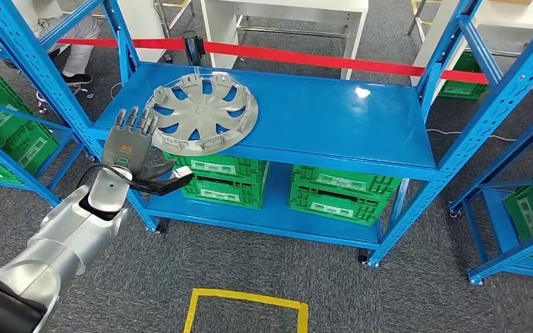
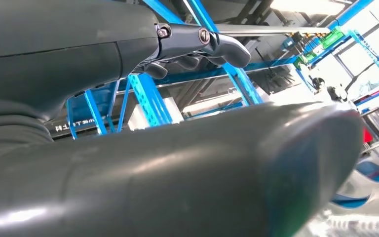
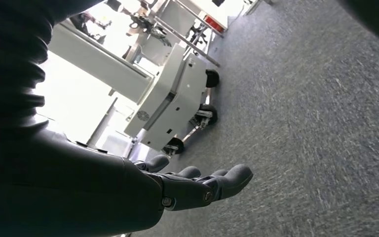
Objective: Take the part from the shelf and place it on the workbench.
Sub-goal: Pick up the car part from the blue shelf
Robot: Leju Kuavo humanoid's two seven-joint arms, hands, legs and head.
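Observation:
The part, a grey spoked wheel cover (image 1: 202,112), lies flat on the top board of the blue shelf (image 1: 333,118), at its left end. My left hand (image 1: 130,144) is raised at the shelf's front left corner, fingers spread and pointing up, its fingertips just short of the cover's near rim and holding nothing. In the left wrist view the thick thumb (image 2: 187,173) fills the foreground with the dark fingers (image 2: 197,44) stretched out beyond it. My right hand (image 3: 197,185) hangs over grey carpet, fingers loosely extended and empty.
Green crates (image 1: 277,184) sit on the shelf's lower board. More blue racks with green crates (image 1: 0,125) stand to the left and right. A red barrier tape (image 1: 319,59) runs behind the shelf. A yellow floor marking (image 1: 246,312) lies in front. A white wheeled cart (image 3: 172,108) stands near my right side.

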